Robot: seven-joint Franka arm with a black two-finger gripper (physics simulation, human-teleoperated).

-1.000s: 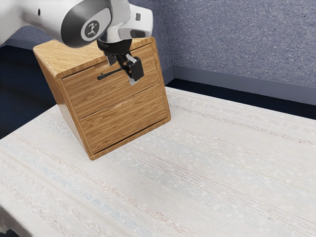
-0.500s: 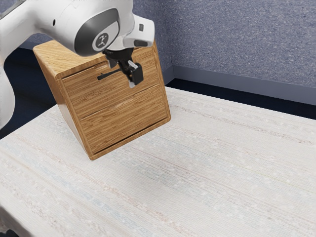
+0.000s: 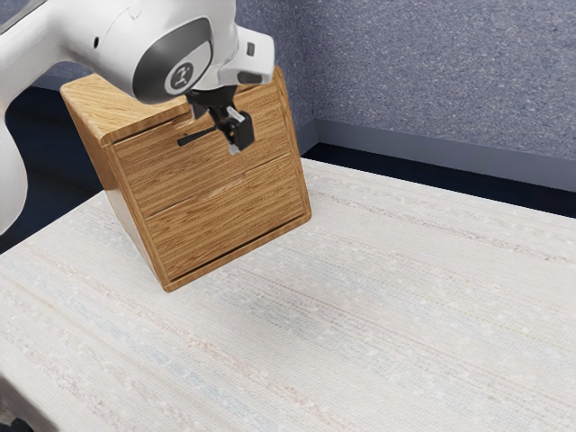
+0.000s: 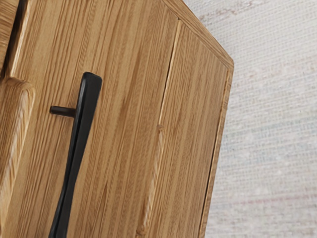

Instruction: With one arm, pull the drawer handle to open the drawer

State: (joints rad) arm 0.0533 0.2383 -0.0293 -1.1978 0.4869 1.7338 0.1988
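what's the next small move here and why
Probably nudge the hand along the handle toward its middle before pulling: the hand sits at the handle's end toward the exterior view's right, and the top drawer looks shut.

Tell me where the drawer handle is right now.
The black handle sits on the top drawer front of the wooden cabinet, in the exterior view's upper left, with the end effector just at its end toward that view's right.
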